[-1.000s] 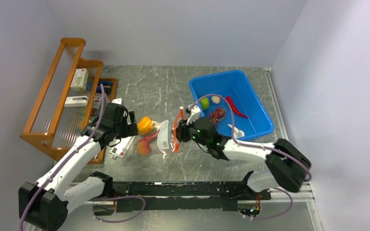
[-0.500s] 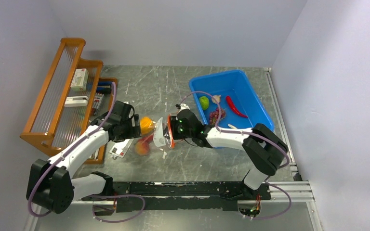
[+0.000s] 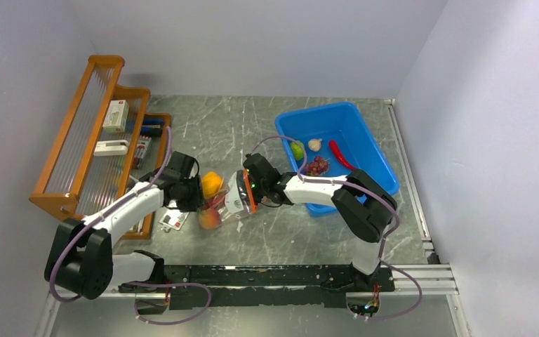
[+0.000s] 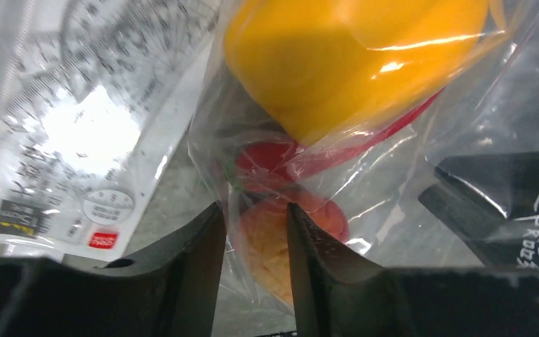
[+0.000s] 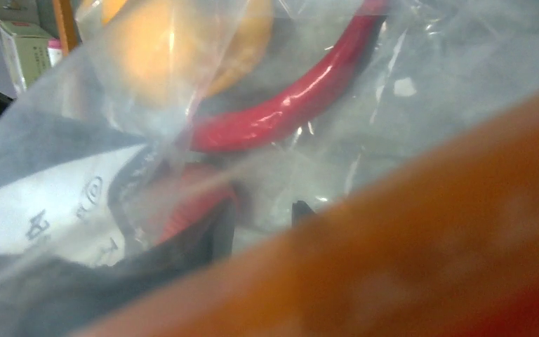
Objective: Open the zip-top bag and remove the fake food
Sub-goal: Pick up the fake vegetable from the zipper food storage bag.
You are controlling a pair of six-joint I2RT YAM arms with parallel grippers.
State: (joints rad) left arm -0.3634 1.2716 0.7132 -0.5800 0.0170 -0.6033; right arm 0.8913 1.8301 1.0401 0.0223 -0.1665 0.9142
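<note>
The zip-top bag (image 3: 233, 200) lies mid-table between both arms, its orange zip strip (image 3: 251, 199) facing right. Inside it are fake food pieces: an orange-yellow pepper (image 3: 212, 182), a peach (image 3: 208, 220) and a red chilli (image 5: 288, 105). My left gripper (image 3: 198, 202) is at the bag's closed left end. In the left wrist view its jaws (image 4: 255, 207) are narrowed onto a fold of the bag (image 4: 393, 140) with the peach (image 4: 267, 239) inside it. My right gripper (image 3: 247, 188) is pushed in through the bag's mouth. Its jaws (image 5: 263, 210) stand apart with only hazy film around them, and the zip strip (image 5: 428, 246) blurs close to the lens.
A blue bin (image 3: 351, 126) at the back right holds a lime (image 3: 297, 149), garlic (image 3: 314, 144), grapes (image 3: 316, 166) and a red chilli (image 3: 340, 154). A wooden rack (image 3: 77, 140) with small boxes stands far left. A flat white card packet (image 3: 174, 220) lies beside my left gripper.
The right gripper has moved left, from beside the zip strip into the bag's mouth. The left gripper has come right to the bag's end and its jaws have narrowed from wide open.
</note>
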